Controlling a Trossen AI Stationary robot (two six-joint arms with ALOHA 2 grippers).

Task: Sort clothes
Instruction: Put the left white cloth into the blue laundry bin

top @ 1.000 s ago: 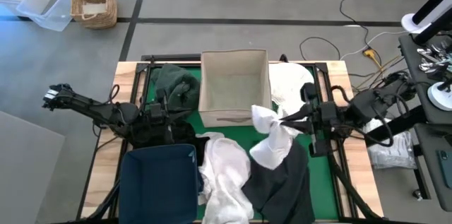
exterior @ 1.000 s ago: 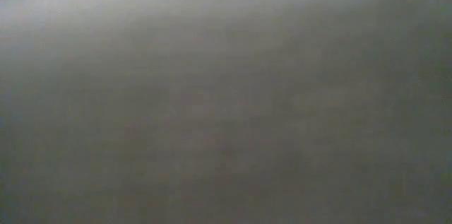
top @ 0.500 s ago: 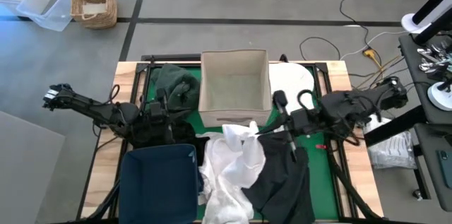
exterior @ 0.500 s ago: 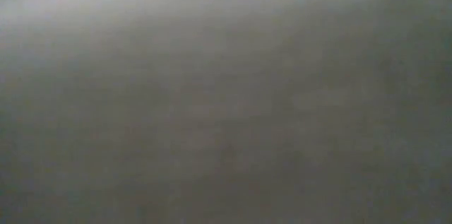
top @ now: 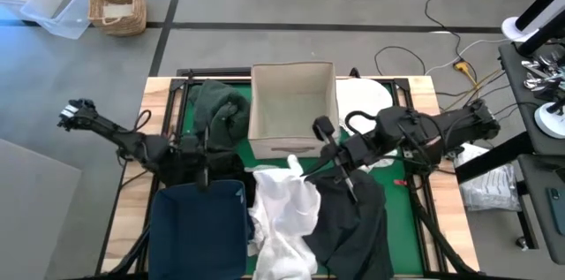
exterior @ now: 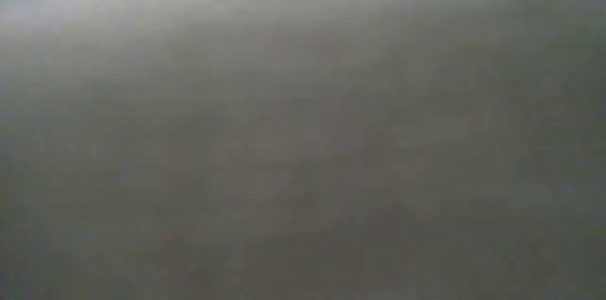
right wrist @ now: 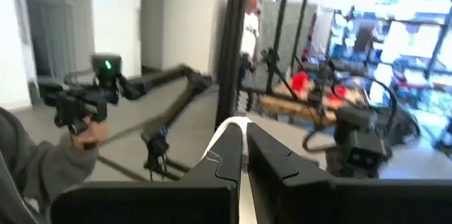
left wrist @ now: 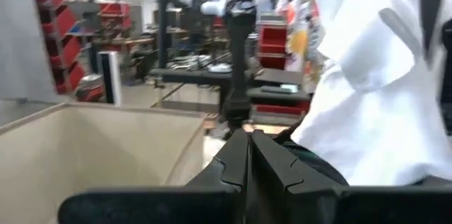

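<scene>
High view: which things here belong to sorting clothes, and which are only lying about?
Job:
white garment, held in the right gripper
charcoal garment
green garment
white cloth behind the right arm
beige box
navy bin

Lying about:
wicker basket
clear tub
floor cables

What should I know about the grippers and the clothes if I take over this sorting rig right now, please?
Right gripper: shut on a white fabric garment, pinched at its upper edge, just in front of the beige square fabric box.
Left gripper: shut, holding nothing, at the far rim of the navy blue bin.
Clothes: a charcoal grey garment lies beside the white pile; a dark green garment sits left of the box; another white piece lies right of it.
Done: nothing visible in the box or the bin.
Left: every garment in view. The low view shows nothing.
</scene>
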